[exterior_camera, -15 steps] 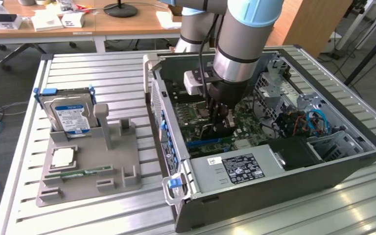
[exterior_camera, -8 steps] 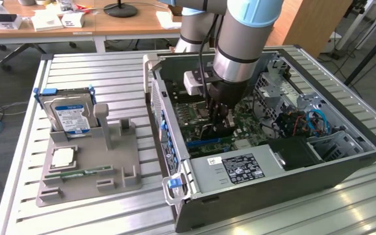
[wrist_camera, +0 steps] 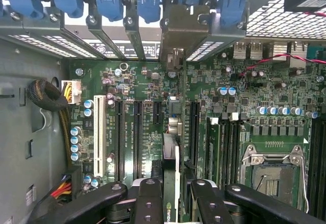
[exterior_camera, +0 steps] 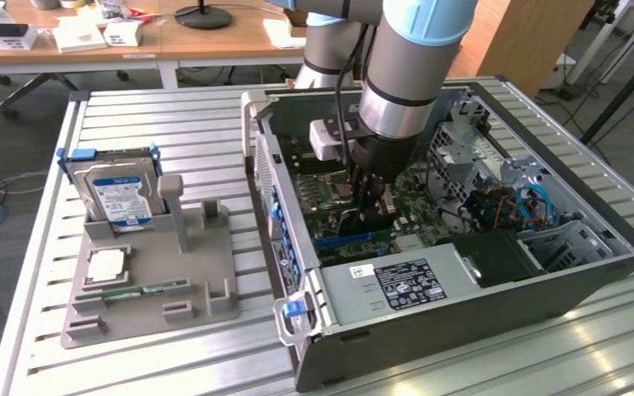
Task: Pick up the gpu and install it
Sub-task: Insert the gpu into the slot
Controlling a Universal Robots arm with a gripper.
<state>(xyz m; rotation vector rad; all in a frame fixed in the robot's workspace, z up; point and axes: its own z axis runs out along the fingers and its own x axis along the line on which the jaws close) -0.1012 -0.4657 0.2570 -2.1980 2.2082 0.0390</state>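
In the wrist view the gpu (wrist_camera: 171, 147) shows edge-on as a thin dark card standing upright over the green motherboard (wrist_camera: 137, 81). It sits between two long black slots, and its silver-grey bracket (wrist_camera: 183, 30) rests against the rear slot openings. My gripper (wrist_camera: 170, 196) is shut on the card's near end, with a black finger (wrist_camera: 147, 198) on each side. Whether the card is seated in a slot I cannot tell. In the exterior view my gripper (exterior_camera: 370, 202) reaches straight down into the open computer case (exterior_camera: 581, 289), with the gpu (exterior_camera: 350, 221) dark below it.
Blue slot latches (wrist_camera: 107, 0) line the case's rear wall. An empty CPU socket (wrist_camera: 272, 175) and a cable bundle (wrist_camera: 48, 96) flank the card. Outside the case, a grey holder (exterior_camera: 152, 272) carries a hard drive (exterior_camera: 119, 190) and a green memory stick (exterior_camera: 130, 290). The power supply (exterior_camera: 399, 285) fills the case's near corner.
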